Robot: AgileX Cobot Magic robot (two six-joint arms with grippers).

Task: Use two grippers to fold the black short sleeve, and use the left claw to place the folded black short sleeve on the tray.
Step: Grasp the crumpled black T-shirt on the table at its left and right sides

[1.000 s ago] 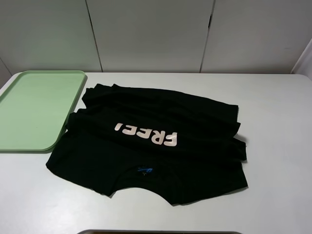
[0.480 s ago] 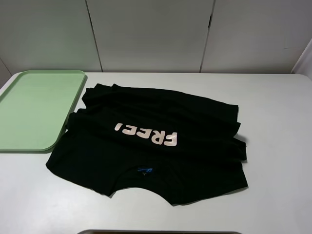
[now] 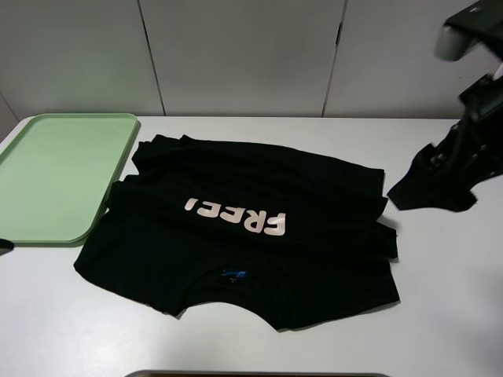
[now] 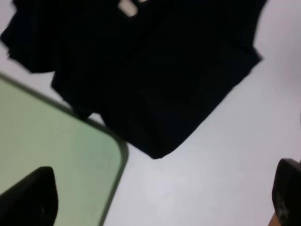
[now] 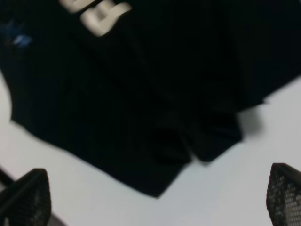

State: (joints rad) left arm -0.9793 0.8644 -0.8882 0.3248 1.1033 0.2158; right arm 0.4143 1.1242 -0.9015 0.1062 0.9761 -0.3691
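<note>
**A:** High view first. Where's the shirt [image 3: 236, 236]?

**B:** It's spread out mid-table [image 3: 440, 314] and not yet folded. Its long side runs along the near edge, with the collar nearest that edge. The tray [image 3: 55, 173] sits at the far-left corner, and its right rim seems to touch the shirt's left sleeve.

**A:** And the arms?

**B:** The right gripper [image 3: 432, 188] hangs just off the shirt's right side, toward the table's right edge. Of the left gripper [image 3: 5, 246] only a dark sliver shows, at the left edge by the tray's near corner.

**A:** Left wrist view?

**B:** The fingers [image 4: 33, 200] are spread wide with nothing between them. The shirt's left corner lies straight ahead, beside the tray's rounded corner, with bare table in between.

**A:** Right wrist view?

**B:** Same there: the fingers [image 5: 26, 197] stand wide apart and empty. The shirt's right sleeve and corner lie just ahead of them.

**A:** So what does the next move turn on?

**B:** I'd say each arm has its own end of that long side in front of it, so each would grip the corner on its own side. The right one looks nearer to the cloth.
</note>
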